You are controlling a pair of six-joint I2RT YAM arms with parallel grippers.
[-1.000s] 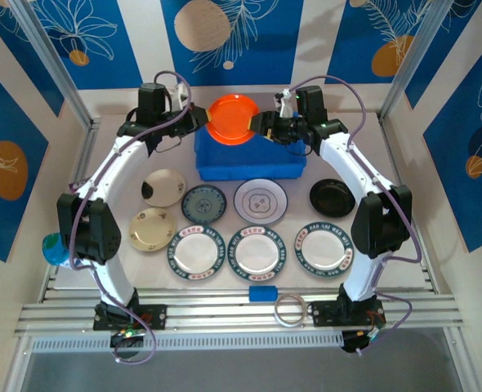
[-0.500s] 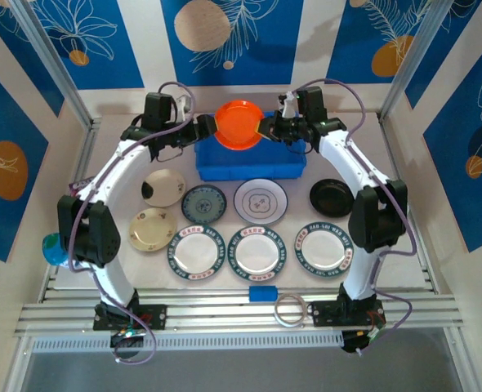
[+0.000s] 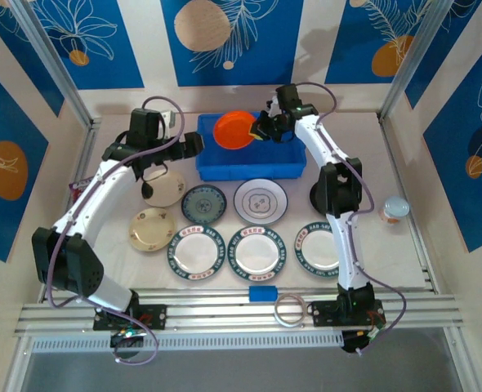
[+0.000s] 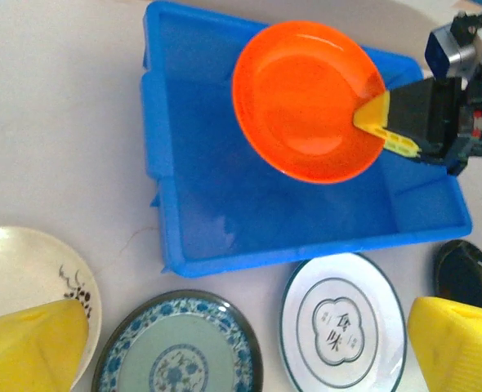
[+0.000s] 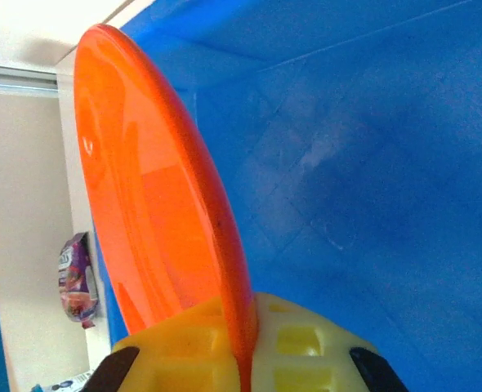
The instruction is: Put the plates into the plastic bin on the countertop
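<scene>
The orange plate hangs tilted over the blue plastic bin, its right rim pinched in my right gripper, which is shut on it. The right wrist view shows the plate edge-on between the yellow fingers, with the bin floor behind. My left gripper stands open left of the bin, holding nothing. Its view looks down on the orange plate, the bin, a dark teal plate and a white grey-patterned plate. More plates lie on the countertop.
In front of the bin lie two cream plates, a black plate partly behind my right arm, and three green-and-red-rimmed plates. A small blue block, a tape ring and a cup are nearby.
My left gripper opened, let go of the orange plate and drew back to the left. My right gripper shut on the plate's rim and carried it lower over the bin.
</scene>
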